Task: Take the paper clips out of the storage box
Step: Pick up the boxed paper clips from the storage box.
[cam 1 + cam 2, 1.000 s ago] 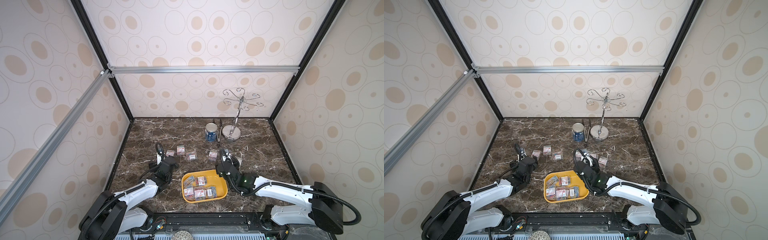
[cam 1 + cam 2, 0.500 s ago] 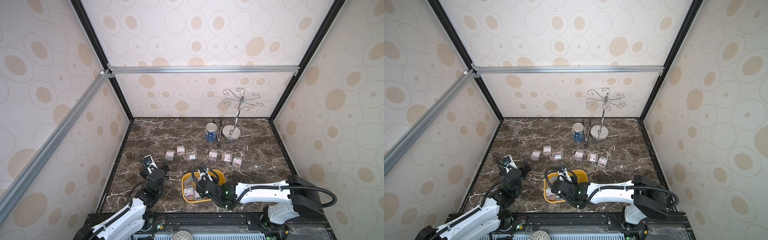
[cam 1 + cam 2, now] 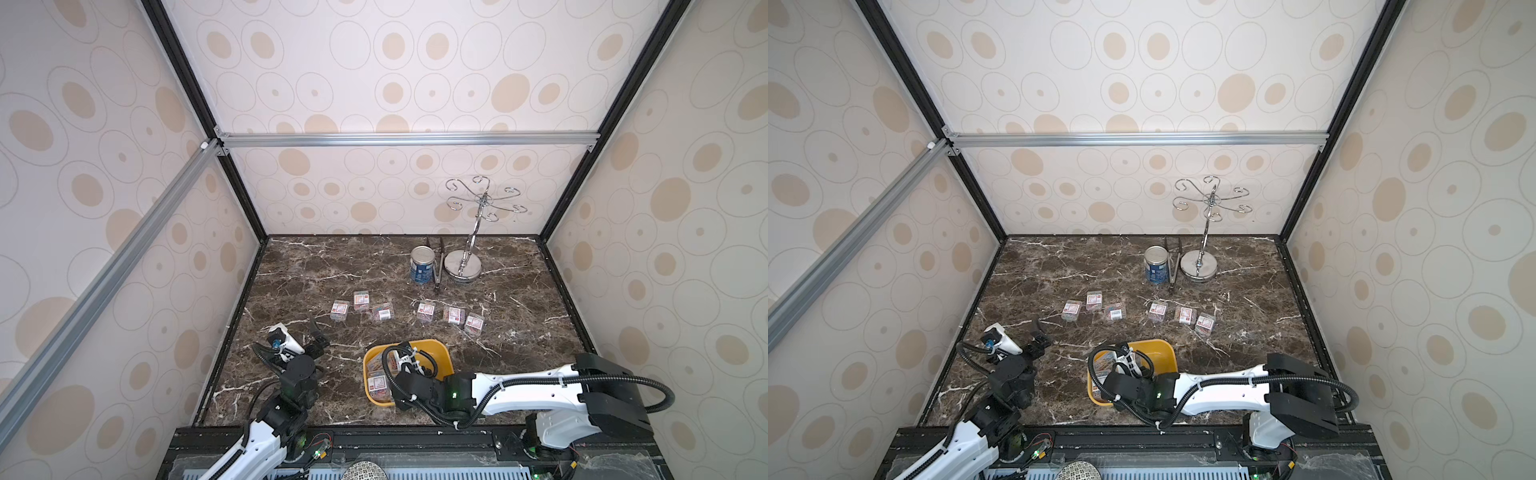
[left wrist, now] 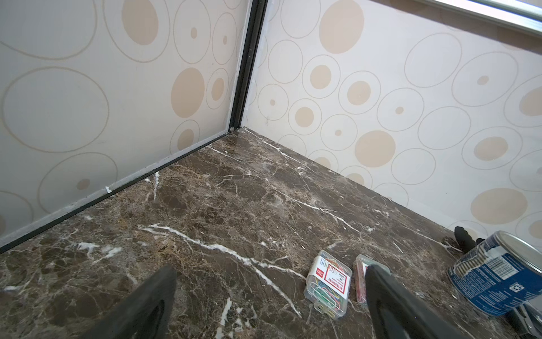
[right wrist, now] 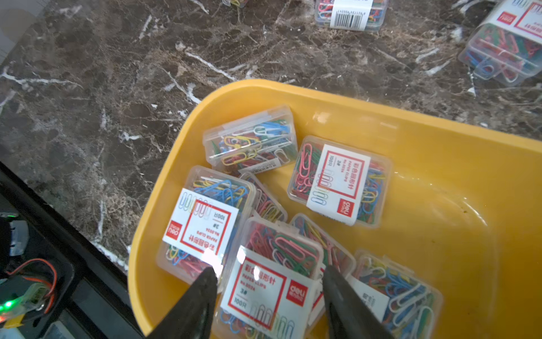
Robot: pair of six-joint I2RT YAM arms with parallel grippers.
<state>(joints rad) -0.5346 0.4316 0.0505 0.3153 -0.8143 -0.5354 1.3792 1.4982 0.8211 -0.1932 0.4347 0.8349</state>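
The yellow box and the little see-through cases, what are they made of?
The yellow box looks like smooth glossy plastic: light glints off its rounded wall. The little cases look like clear hard plastic: the coloured clips show through them.

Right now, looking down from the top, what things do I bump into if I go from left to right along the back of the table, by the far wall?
In a top view, left to right: blue-labelled tin can → metal tongs → chrome hook stand.
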